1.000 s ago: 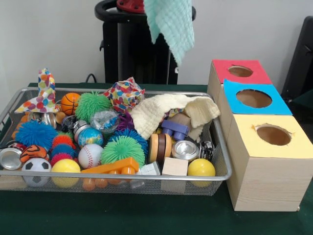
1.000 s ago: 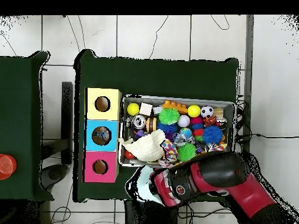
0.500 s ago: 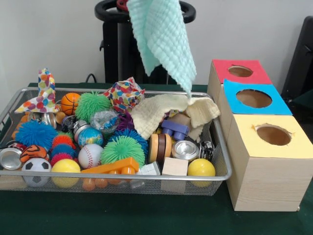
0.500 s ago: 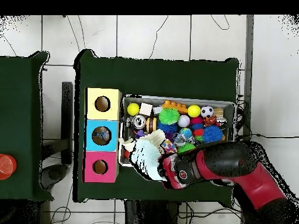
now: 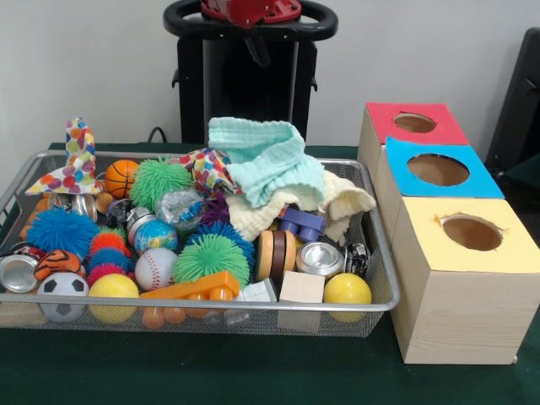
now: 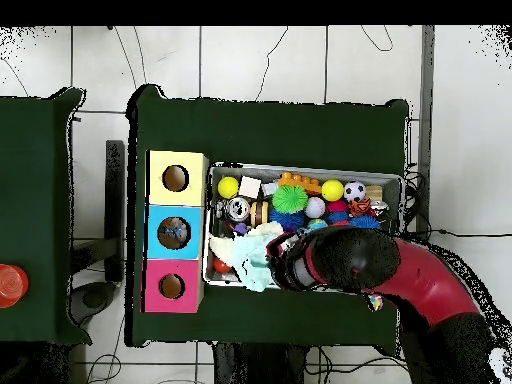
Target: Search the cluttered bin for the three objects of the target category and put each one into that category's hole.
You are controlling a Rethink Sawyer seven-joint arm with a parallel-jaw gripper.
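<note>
A dark green table (image 5: 253, 380) stands before a pale wall, carrying a wire mesh bin (image 5: 375, 287) of toys beside three wooden boxes with a red hole (image 5: 414, 123), a blue hole (image 5: 438, 170) and a yellow hole (image 5: 472, 232). The mint-green cloth (image 5: 266, 160), hanging in the air a moment ago, now lies crumpled on the cream cloth (image 5: 350, 198) inside the bin, so it has gone back, not into a hole. The gripper (image 6: 285, 262) is above the bin; I cannot tell its fingers' state.
</note>
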